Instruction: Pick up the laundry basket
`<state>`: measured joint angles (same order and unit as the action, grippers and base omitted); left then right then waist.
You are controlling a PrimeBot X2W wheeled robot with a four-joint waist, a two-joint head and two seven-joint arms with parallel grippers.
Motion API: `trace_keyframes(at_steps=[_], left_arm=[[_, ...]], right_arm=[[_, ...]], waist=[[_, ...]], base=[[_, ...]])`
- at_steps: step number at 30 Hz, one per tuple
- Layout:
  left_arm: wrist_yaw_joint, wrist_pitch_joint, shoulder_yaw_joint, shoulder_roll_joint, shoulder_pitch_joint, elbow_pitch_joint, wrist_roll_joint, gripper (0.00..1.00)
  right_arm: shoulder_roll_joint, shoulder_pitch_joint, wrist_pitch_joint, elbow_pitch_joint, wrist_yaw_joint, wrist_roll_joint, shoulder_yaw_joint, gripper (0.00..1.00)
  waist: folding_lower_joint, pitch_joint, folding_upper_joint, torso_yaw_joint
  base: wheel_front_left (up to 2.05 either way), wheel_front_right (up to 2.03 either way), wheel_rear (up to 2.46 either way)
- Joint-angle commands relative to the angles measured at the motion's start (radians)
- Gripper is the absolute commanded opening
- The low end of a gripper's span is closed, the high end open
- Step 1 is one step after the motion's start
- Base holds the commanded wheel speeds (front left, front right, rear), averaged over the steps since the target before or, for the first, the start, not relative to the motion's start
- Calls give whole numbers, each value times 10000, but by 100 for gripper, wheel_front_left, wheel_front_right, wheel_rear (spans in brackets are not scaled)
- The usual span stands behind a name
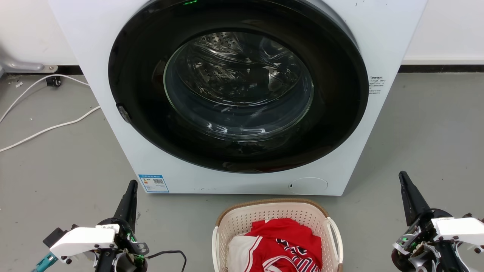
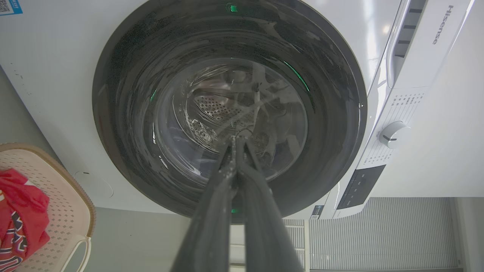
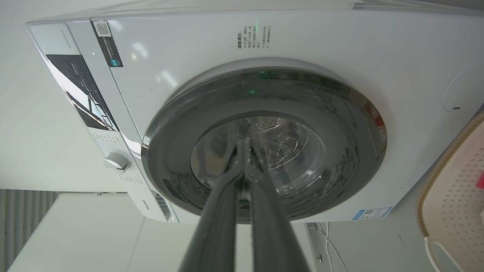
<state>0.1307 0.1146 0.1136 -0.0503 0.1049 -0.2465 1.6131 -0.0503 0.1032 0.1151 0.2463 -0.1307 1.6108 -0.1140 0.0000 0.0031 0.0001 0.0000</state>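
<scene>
The laundry basket (image 1: 242,221) sits on the floor at the bottom centre of the head view, cream perforated plastic with a tan rim and white loop handles, holding red and white clothes (image 1: 281,243). My left gripper (image 1: 132,185) stands shut to the basket's left, well apart from it. On the other side my right gripper (image 1: 402,175) is shut too, equally clear of the basket. In the left wrist view the basket (image 2: 68,211) lies at the lower left and the gripper (image 2: 236,141) has its tips pressed together. The right wrist view has the basket (image 3: 453,196) at the right edge and the gripper (image 3: 242,145) shut.
A white front-loading washing machine (image 1: 113,49) with a dark round door (image 1: 238,85) stands directly behind the basket. White cables (image 1: 49,128) lie on the grey floor at the left. Bare floor lies on both sides of the basket.
</scene>
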Motion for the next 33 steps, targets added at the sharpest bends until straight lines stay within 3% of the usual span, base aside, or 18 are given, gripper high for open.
trace_keyframes(at_steps=[1,24,25,33], left_arm=[[25,17,20,9,77,38,-5,0],[25,17,20,9,77,38,-6,0],[25,17,20,9,77,38,-6,100],[-4,-253,-104,24,-222,-66,-406,100]], right_arm=[[3,113,4,-39,0,42,0,0],[3,113,4,-39,0,42,0,0],[3,113,4,-39,0,42,0,100],[10,-231,-249,166,2,-341,52,100]], waist=[[0,0,-1,0],[0,0,-1,0],[0,0,-1,0],[0,10,-1,2]], base=[[0,0,0],[0,0,0],[0,0,0],[0,0,0]])
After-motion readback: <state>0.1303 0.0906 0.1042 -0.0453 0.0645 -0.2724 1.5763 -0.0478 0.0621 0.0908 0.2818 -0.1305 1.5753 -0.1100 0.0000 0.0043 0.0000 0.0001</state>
